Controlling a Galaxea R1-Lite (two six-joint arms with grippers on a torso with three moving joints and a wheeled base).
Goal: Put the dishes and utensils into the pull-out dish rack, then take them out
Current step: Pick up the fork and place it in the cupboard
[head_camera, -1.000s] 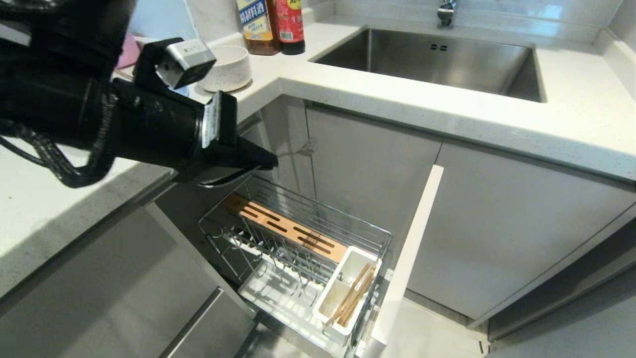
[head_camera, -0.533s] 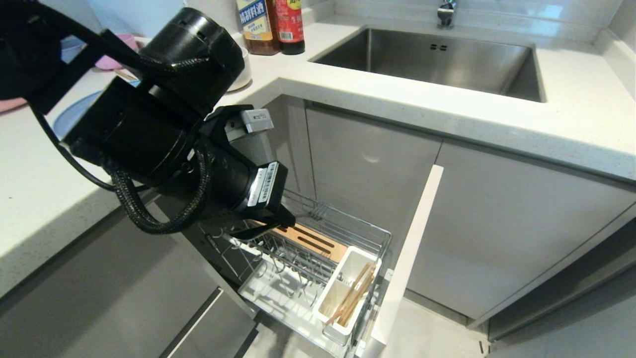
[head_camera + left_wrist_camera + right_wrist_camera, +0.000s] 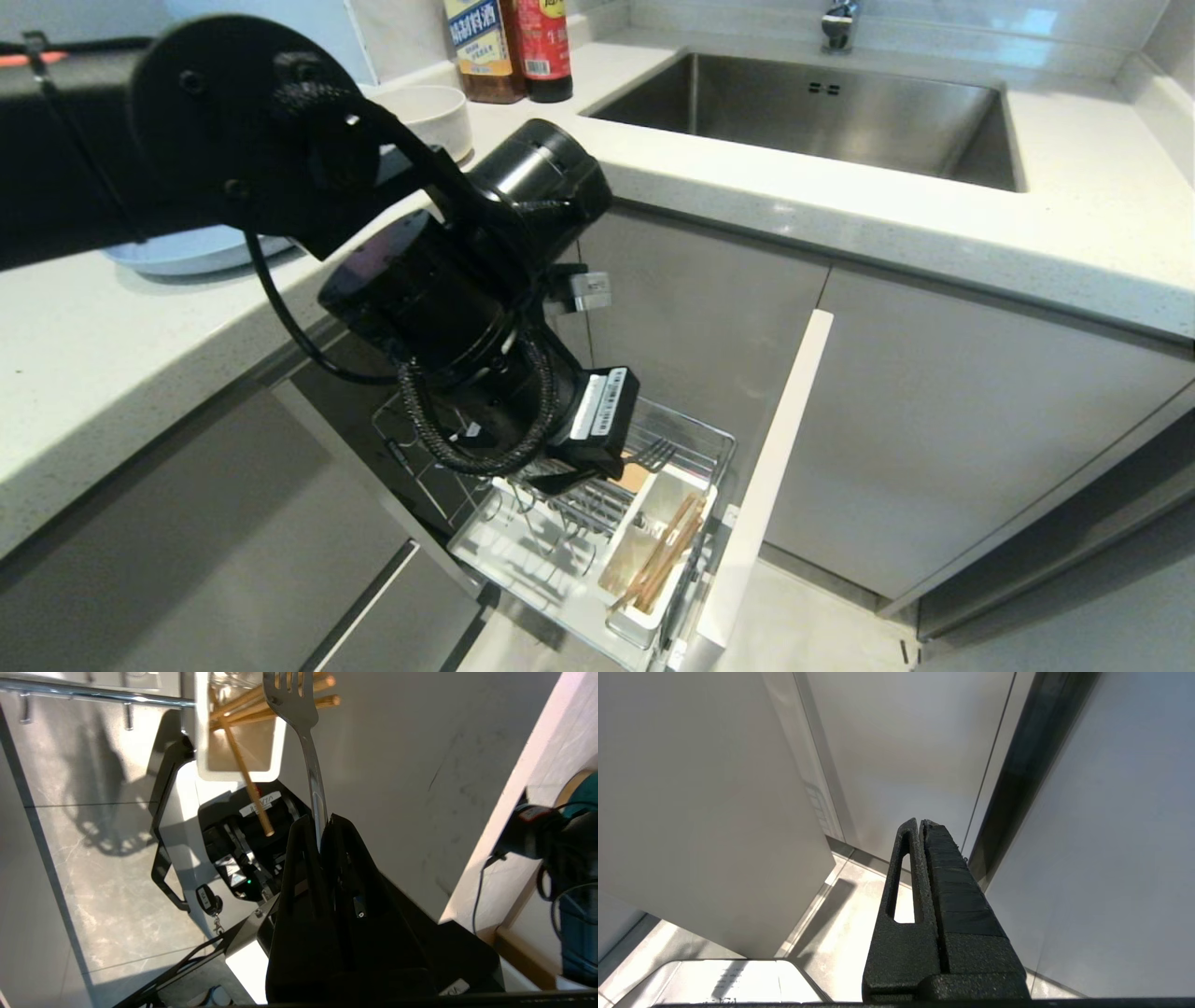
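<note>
On the left of the head view, a pale speckled stone tabletop (image 3: 84,373) carries a wide, shallow, pale blue round plate (image 3: 187,250), partly hidden behind the black left arm. Just beyond it stands a deep, cream-white matte bowl (image 3: 431,107), and behind that two labelled sauce bottles (image 3: 509,47) stand against the wall. Grey flat cabinet fronts (image 3: 187,541) run below the tabletop.

Toward the middle, the left gripper (image 3: 322,828) reaches down over the pull-out chrome wire dish rack (image 3: 691,439), which stands drawn out of the corner cabinet. Its jaws are clenched on the handle of a slim grey metal fork (image 3: 303,728), whose tines point away from the gripper toward the rack's white plastic utensil cup (image 3: 644,541). In the head view the tines show just above the cup's far edge. Thin light-wood chopsticks (image 3: 665,551) lean inside the cup, and a white drip tray (image 3: 509,551) lies under the wire prongs. The rack's narrow pale cabinet front (image 3: 766,485) stands at its outer end.

To the right, a stainless steel sink (image 3: 822,112) is sunk into the tabletop, with a chrome tap (image 3: 838,23) behind it. Below lies a pale marbled tile floor (image 3: 822,635).

The right gripper (image 3: 920,826) appears only in its own wrist view, jaws pressed together on nothing, hanging beside pale cabinet panels above the floor.
</note>
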